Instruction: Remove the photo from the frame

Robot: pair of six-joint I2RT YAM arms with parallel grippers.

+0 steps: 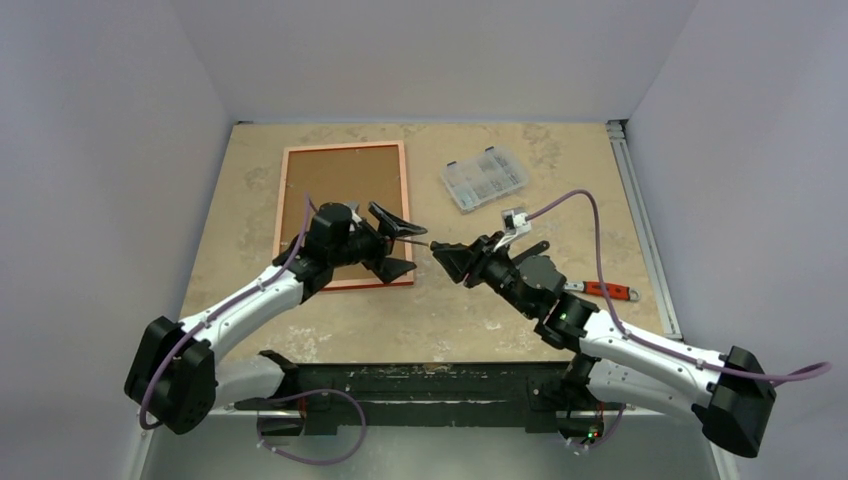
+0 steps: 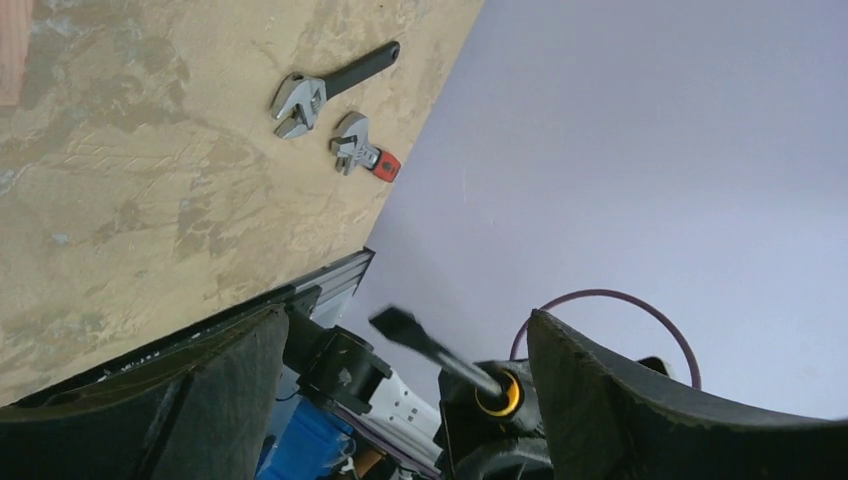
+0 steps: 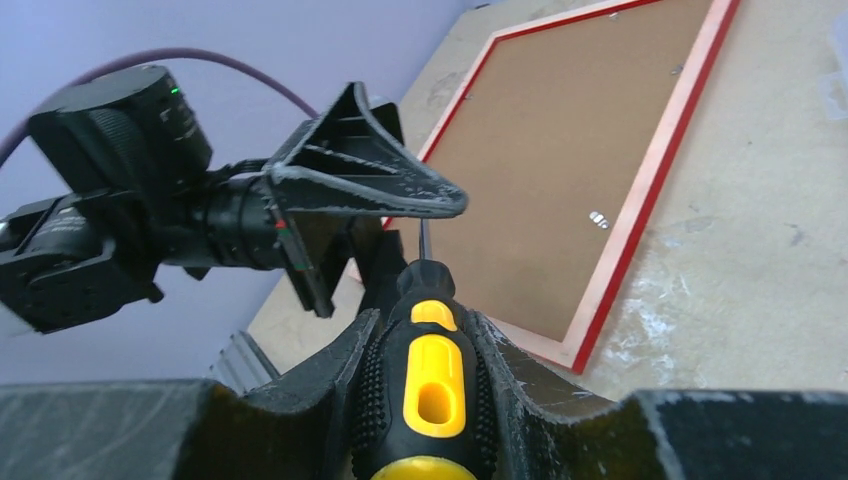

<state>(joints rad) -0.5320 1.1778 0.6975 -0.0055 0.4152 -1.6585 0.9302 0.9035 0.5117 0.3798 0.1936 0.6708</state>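
Note:
The frame [image 1: 404, 200] lies face down at the table's back left, its thin red edge around a brown board back [image 1: 340, 185]. The photo's printed side is hidden. Frame [image 3: 660, 170] and board [image 3: 560, 150] also show in the right wrist view. My left gripper [image 1: 400, 242] is open and empty, hovering by the frame's near right corner with its jaws turned right. My right gripper [image 1: 455, 258] is shut on a black-and-yellow screwdriver [image 3: 432, 380]. The screwdriver's shaft [image 2: 430, 345] points between the left fingers [image 3: 370, 190] without touching them.
A clear plastic parts box [image 1: 484, 178] sits at the back, right of the frame. A red-handled wrench [image 1: 605, 290] lies behind the right arm; the left wrist view shows it [image 2: 362, 152] beside a black wrench [image 2: 320, 90]. A metal rail [image 1: 640, 220] runs along the right edge.

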